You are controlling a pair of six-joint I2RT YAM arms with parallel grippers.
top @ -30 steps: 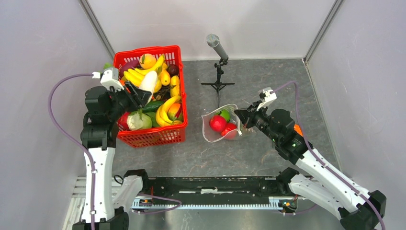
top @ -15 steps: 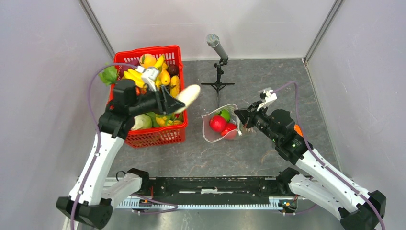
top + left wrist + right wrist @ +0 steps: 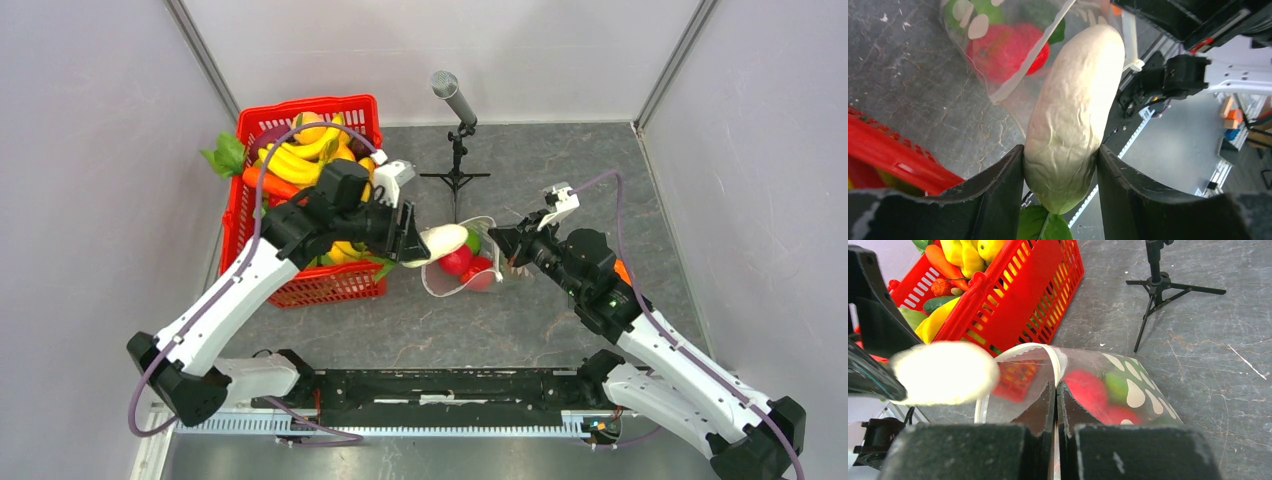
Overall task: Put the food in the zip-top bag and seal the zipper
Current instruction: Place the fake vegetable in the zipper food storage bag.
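Since half a second ago my left arm has swung off the red basket (image 3: 322, 286) and across the table (image 3: 560, 170), and the white vegetable (image 3: 443, 240) now sits at the mouth of the zip-top bag (image 3: 429, 272). My left gripper (image 3: 412, 236) is clamped on that vegetable's thick lower half, with its rounded tip pointing at the bag.

The bag hangs from my right gripper just right of the basket, clear with white dots. Its mouth gapes toward the basket, and the zipper (image 3: 1020, 347) curves in an open white loop. Inside lie red pieces (image 3: 456, 259) and a green piece (image 3: 470, 240).

My left wrist view shows what the top view cannot: the vegetable's wrinkled, cream skin, a green leaf at its base, and both pads pressed flat on its sides. My right wrist view shows my right gripper (image 3: 1055, 390) pinched tight on the bag's mouth edge, holding it up.

My left arm stretches from its base diagonally over the basket's near left corner. My right arm reaches in bent, wrist pointing left at the bag.
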